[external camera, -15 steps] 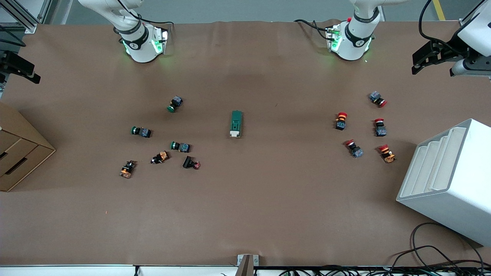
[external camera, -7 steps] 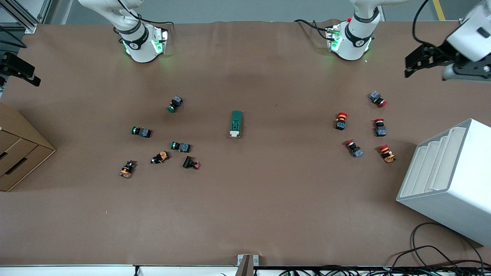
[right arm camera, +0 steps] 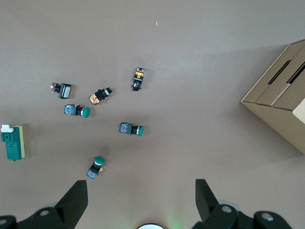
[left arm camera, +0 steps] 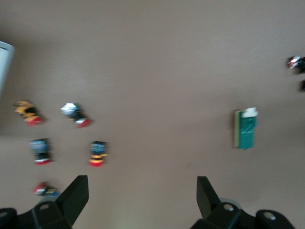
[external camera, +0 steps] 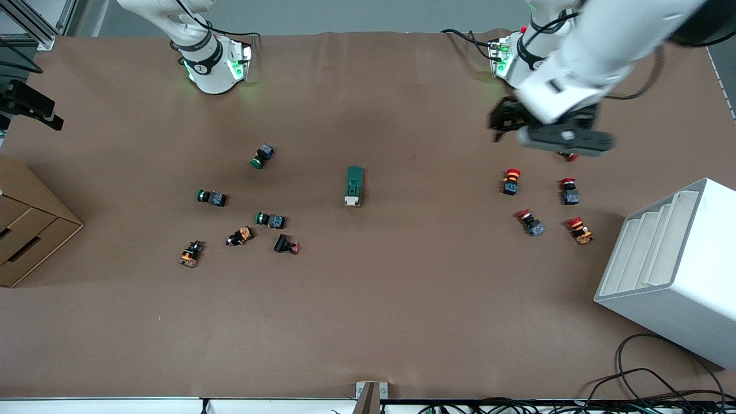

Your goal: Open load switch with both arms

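Note:
The load switch point(external camera: 354, 186) is a dark green block with a cream lever end, lying flat at the table's middle. It also shows in the left wrist view point(left arm camera: 245, 129) and the right wrist view point(right arm camera: 13, 141). My left gripper point(external camera: 499, 122) hangs open and empty over the table beside the red-capped push buttons, well off toward the left arm's end from the switch; the left wrist view shows its jaws point(left arm camera: 142, 200) wide apart. My right gripper point(external camera: 43, 112) is raised at the right arm's end, open and empty point(right arm camera: 141, 200).
Several red-capped push buttons point(external camera: 510, 180) lie toward the left arm's end beside a white rack point(external camera: 673, 270). Green-capped and orange push buttons point(external camera: 270, 219) lie toward the right arm's end, near a cardboard drawer box point(external camera: 29, 230). Cables point(external camera: 661, 385) trail at the front edge.
The left arm has swung in from the table's end toward the middle and now hangs by the red push buttons. The right gripper has barely shifted. The switch has not moved.

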